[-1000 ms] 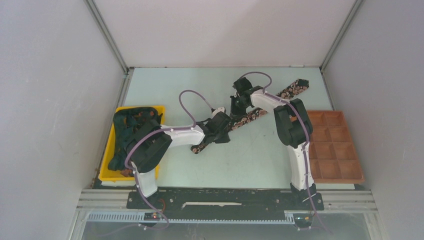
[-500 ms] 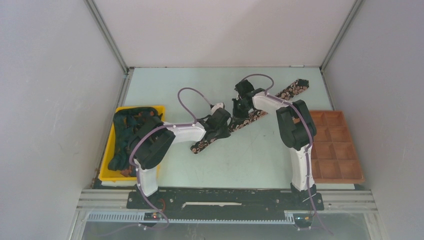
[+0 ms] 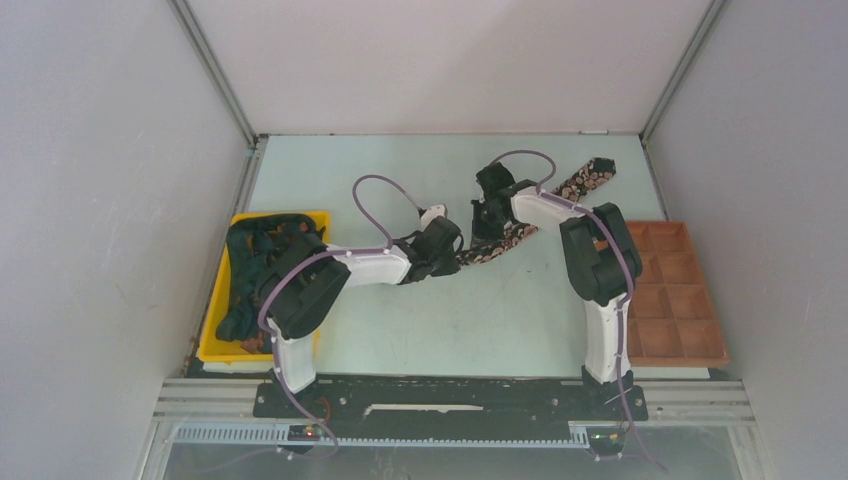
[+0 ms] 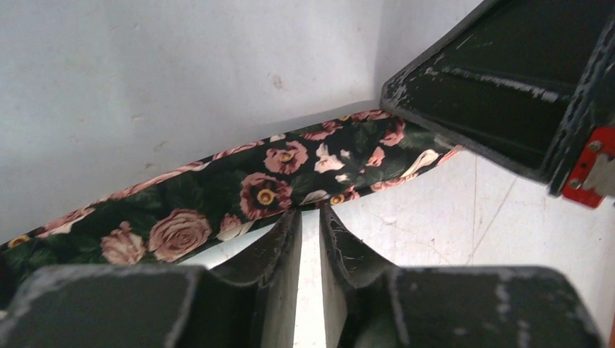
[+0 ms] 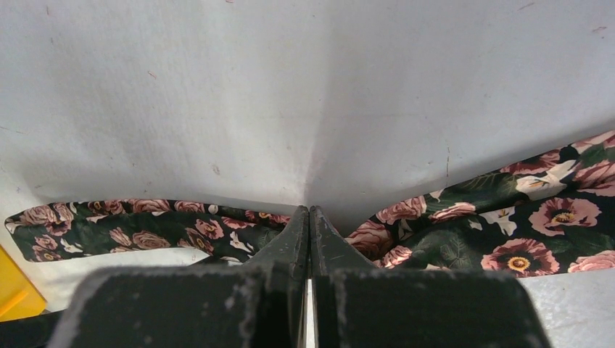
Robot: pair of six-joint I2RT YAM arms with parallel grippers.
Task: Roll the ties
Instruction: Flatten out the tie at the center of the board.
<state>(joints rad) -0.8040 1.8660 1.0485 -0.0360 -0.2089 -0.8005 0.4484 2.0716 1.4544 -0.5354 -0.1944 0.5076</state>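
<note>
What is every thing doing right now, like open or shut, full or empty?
tie, unrolled, stretched out, pinched by the right gripper
left gripper, slightly open at the tie's edge, empty
right gripper, shut on the tie
yellow bin, holds a heap of dark fabric
wooden tray, visible compartments empty

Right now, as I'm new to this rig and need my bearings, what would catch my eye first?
A floral tie runs slantwise across mid-table, pinched by the right claw, with the left claw slightly open at its edge. A yellow bin heaped with dark ties sits at the left edge, a brown compartment tray at the right.
</note>
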